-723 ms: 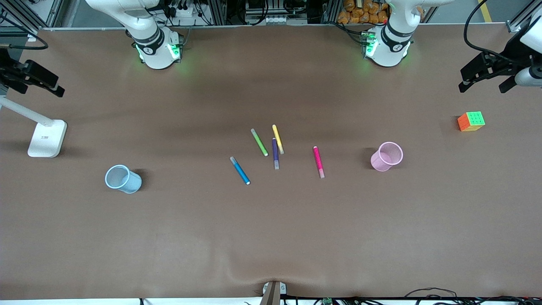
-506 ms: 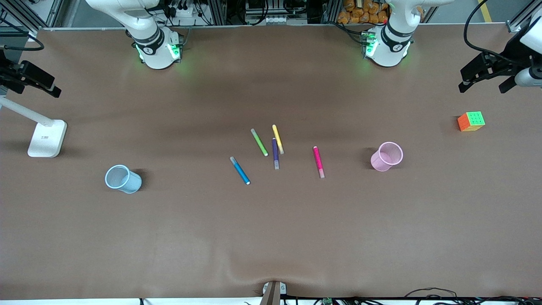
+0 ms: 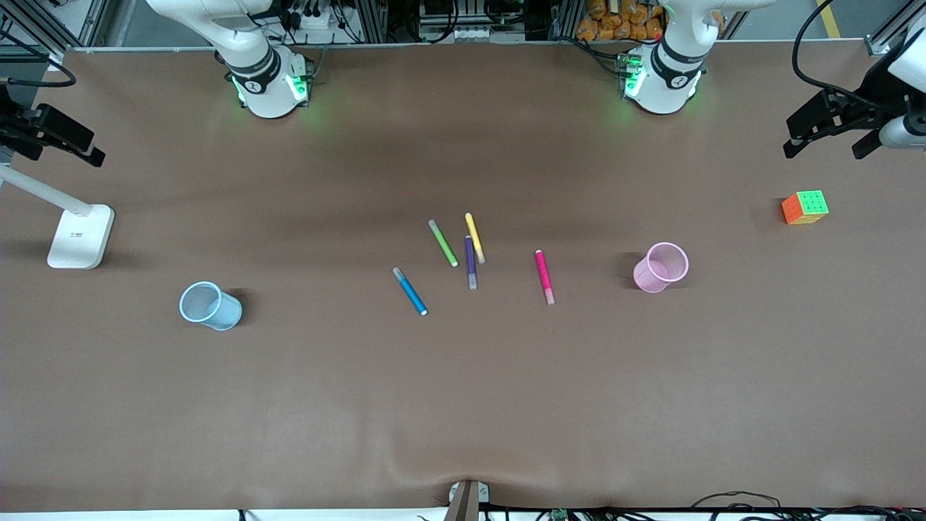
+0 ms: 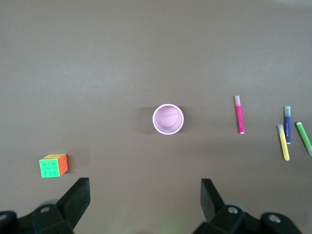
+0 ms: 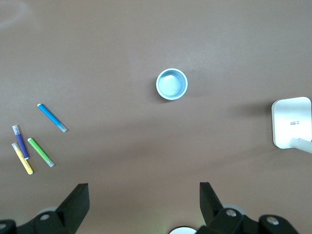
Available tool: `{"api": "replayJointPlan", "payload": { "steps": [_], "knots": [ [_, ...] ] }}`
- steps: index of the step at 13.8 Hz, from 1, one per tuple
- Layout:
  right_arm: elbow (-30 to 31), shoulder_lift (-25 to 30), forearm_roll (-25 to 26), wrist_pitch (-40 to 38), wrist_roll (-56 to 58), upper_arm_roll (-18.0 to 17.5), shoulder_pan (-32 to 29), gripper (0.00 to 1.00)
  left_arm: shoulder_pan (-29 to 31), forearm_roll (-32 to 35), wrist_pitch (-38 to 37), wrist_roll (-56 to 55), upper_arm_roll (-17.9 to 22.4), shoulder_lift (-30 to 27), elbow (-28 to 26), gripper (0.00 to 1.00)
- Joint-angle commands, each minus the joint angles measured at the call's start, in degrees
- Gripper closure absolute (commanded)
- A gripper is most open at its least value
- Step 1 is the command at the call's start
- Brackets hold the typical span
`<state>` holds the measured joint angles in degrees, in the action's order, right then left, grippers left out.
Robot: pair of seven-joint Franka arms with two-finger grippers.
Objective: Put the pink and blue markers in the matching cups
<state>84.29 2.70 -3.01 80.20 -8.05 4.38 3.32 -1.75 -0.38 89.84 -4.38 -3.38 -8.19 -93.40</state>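
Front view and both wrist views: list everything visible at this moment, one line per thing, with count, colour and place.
pink marker: 1, magenta, lying flat mid-table, toward the pink cup.
blue marker: 1, bright blue, lying flat, nearest the front camera of the markers.
purple marker: 1, dark purple, between the blue and pink markers.
yellow marker: 1, yellow, beside the purple one.
green marker: 1, green, beside the yellow one.
pink cup: 1, pale pink, upright, toward the left arm's end.
blue cup: 1, pale blue, upright, toward the right arm's end.
puzzle cube: 1, green and orange faces showing, left arm's end.
lamp base: 1, white, right arm's end.
left claw: 1, black, open, high over the table near the puzzle cube.
right claw: 1, black, open, over the table's edge near the lamp base.
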Motion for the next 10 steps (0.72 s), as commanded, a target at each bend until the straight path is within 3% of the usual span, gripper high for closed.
{"api": "replayJointPlan", "payload": {
  "steps": [1,10],
  "knots": [
    [-1.15,-0.50,0.02,-0.84,0.58,-0.43,-1.12,0.00,-0.62,-0.58,-1.24,-0.18,0.57,0.64,1.46,0.00],
    [-0.79,-0.59,-0.07,-0.75,0.49,-0.43,-1.56,0.00,-0.53,-0.58,-1.42,-0.10,0.57,0.28,1.20,0.00]
  ]
}}
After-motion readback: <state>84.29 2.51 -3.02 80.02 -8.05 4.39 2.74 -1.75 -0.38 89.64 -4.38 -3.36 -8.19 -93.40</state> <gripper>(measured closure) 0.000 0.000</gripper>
